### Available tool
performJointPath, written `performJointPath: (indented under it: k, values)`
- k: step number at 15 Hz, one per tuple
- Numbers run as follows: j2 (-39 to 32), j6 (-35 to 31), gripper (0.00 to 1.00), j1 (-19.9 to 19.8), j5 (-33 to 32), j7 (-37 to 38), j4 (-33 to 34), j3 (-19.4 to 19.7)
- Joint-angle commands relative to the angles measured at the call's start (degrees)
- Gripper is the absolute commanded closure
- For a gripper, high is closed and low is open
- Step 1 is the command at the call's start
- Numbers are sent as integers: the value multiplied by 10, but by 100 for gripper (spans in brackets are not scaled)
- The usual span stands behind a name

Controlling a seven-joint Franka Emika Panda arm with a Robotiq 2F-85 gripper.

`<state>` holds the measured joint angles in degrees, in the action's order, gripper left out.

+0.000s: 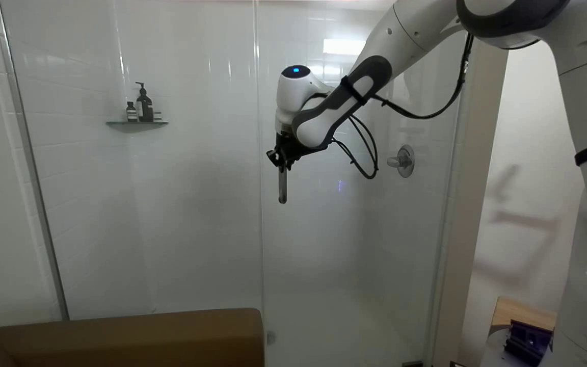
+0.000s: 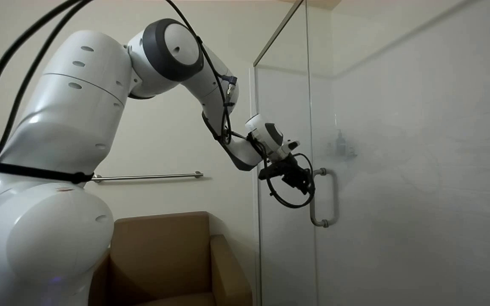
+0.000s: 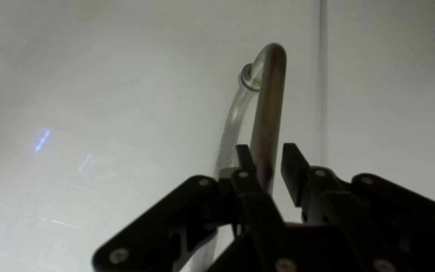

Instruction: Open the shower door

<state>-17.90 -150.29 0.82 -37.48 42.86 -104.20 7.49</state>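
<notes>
Because presumably meant to pull the shower door [image 1: 324, 250], set astride its handle [image 3: 271, 100] with jaws closed on it, pinching.

Dim light; white glare [image 1: 344, 47], soft shadows [image 1: 525, 222].

"What's on the shelf [image 1: 118, 123], right edge?"
"Too small to tell."
"And the handle [image 1: 283, 189]?"
"In an exterior view, its top's hidden behind the gripper [image 1: 282, 165] — the armchair [image 1: 130, 336] is cut off below."
</notes>
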Motion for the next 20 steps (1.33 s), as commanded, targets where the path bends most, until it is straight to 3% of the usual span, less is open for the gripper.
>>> performJointPath:
  k: [1,4,6,7,8,11,15,20]
  values:
    - [62,-36,87,24,66,-55,-111,-39]
    - [80,-34,87,53,111,-86,-150,-66]
    - [87,-12,88,77,95,-64,-150,-64]
    - [92,-6,49,82,94,-63,-153,-64]
    - [103,20,48,95,63,-31,-148,-54]
    - [135,66,29,106,-60,69,-142,-37]
    - [163,154,5,85,-216,204,-127,-60]
    - [146,287,0,77,-282,330,-116,-87]
